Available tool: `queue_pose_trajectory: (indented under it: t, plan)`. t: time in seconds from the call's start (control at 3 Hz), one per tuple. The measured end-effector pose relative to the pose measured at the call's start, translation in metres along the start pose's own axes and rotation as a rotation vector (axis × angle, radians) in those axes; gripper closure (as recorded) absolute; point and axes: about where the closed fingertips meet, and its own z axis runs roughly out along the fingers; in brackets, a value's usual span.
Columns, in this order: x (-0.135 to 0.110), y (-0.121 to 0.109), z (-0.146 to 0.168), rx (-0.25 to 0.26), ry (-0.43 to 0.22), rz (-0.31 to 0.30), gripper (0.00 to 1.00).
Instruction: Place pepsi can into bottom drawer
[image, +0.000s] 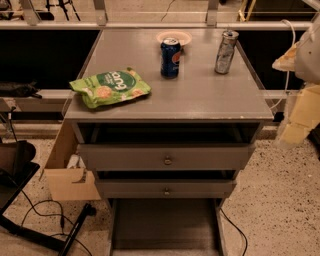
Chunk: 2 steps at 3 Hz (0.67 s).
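Note:
The pepsi can (170, 57), dark blue with a red-and-white logo and a silver top, stands upright at the back middle of the grey cabinet top (200, 100). The bottom drawer (165, 225) is pulled out at the foot of the cabinet, a wide flat grey tray with nothing visible in it. My gripper (296, 125) shows as pale, blurred arm parts at the right edge of the camera view, beside the cabinet's right side. It is well to the right of the pepsi can and apart from it.
A taller silver-grey can (226, 51) stands at the back right of the top. A green snack bag (110, 87) lies at the front left. A white plate (174, 37) sits behind the pepsi can. Two shallower knobbed drawers (167, 159) stand slightly open. A cardboard box (70, 175) and cables lie left on the floor.

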Motion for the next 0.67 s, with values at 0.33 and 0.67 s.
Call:
queue_pose_trajectory:
  t: [0.33,0.67]
  plan:
    - [0.0,0.0,0.0,0.0,0.0,0.0,0.0]
    - [-0.0016,-0.002,-0.0016,0.011,-0.018,0.001,0.0]
